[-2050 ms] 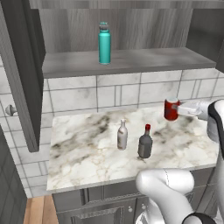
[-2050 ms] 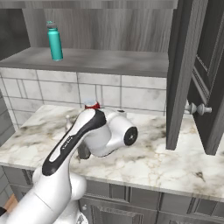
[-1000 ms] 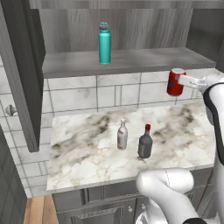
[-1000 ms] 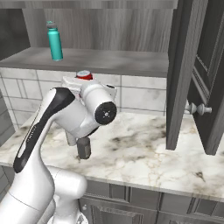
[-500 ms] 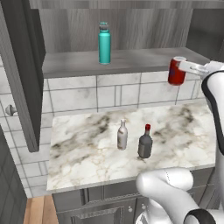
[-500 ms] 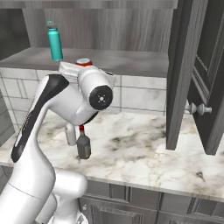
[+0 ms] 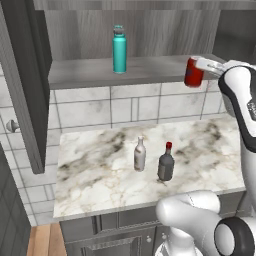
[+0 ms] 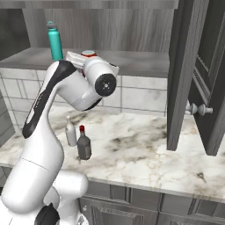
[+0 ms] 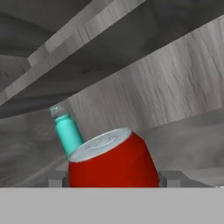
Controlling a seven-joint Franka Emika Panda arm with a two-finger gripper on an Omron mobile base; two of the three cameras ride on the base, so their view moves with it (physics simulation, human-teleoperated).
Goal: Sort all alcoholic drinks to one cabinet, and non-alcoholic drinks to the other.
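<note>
My gripper point(image 7: 198, 68) is shut on the short red soda can point(image 7: 193, 73), holding it in the air at the right end of the open cabinet's grey shelf point(image 7: 150, 75), about level with the shelf top. In the hand view the soda can point(image 9: 113, 162) sits between my two fingers point(image 9: 56, 178), and the tall teal bottle point(image 9: 66, 129) stands beyond it. That teal bottle point(image 7: 119, 49) is upright on the shelf, further left. On the marble counter point(image 7: 100, 175) stand the slim pale bottle point(image 7: 140, 155) and the squat dark bottle with a red cap point(image 7: 166, 162), close together.
An open dark cabinet door point(image 7: 25, 90) with a round knob point(image 7: 13, 126) hangs at the left. Another open door point(image 8: 184, 74) with a knob point(image 8: 197, 109) stands at the right. A tiled wall point(image 7: 125, 107) runs under the shelf. My arm point(image 8: 52, 110) arches over the counter bottles.
My gripper has carried the red soda can up from just above the counter to shelf height. The bottles on the counter and the teal bottle have not moved.
</note>
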